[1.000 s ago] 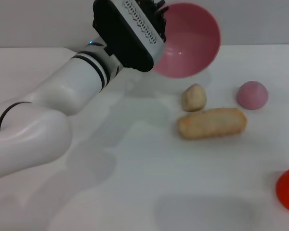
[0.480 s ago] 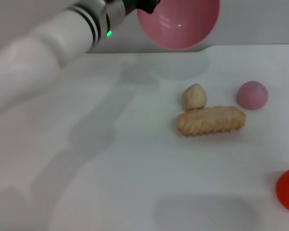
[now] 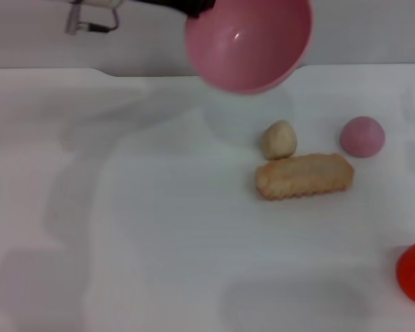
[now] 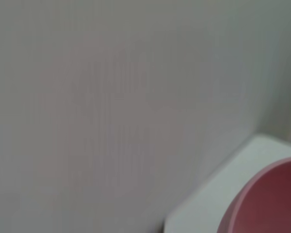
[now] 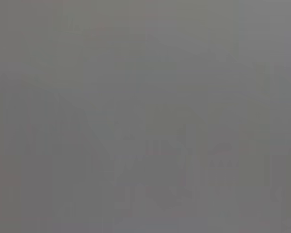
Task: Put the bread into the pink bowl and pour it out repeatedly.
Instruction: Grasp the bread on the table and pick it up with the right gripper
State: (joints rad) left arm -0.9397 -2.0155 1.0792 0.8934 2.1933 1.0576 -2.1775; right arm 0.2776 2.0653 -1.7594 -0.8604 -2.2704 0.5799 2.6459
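While the pink bowl [image 3: 249, 43] hangs in the air above the far edge of the table [image 3: 159, 228], tipped so its hollow faces the head camera, the bread [image 3: 304, 176] lies flat on the table, nearer to the robot than the bowl and a little to the right of it. The loaf's long axis runs left to right, its right end angled slightly away from the robot. The left gripper [image 3: 194, 7] is a dark shape at the bowl's upper left rim; I cannot tell how its fingers stand, as they are hidden at the picture's edge. The left wrist view shows only a curve of the bowl's rim and a corner of the table against a grey wall.

A small beige lump [image 3: 279, 139] sits just beyond the bread's left end, almost touching it. A small pink dome [image 3: 362, 135] lies beyond the bread's right end, apart from it. A red object [image 3: 413, 272] is cut by the right edge, well nearer than the bread. Left of the bread, and on its near side, the table is open.

The right gripper is out of sight.
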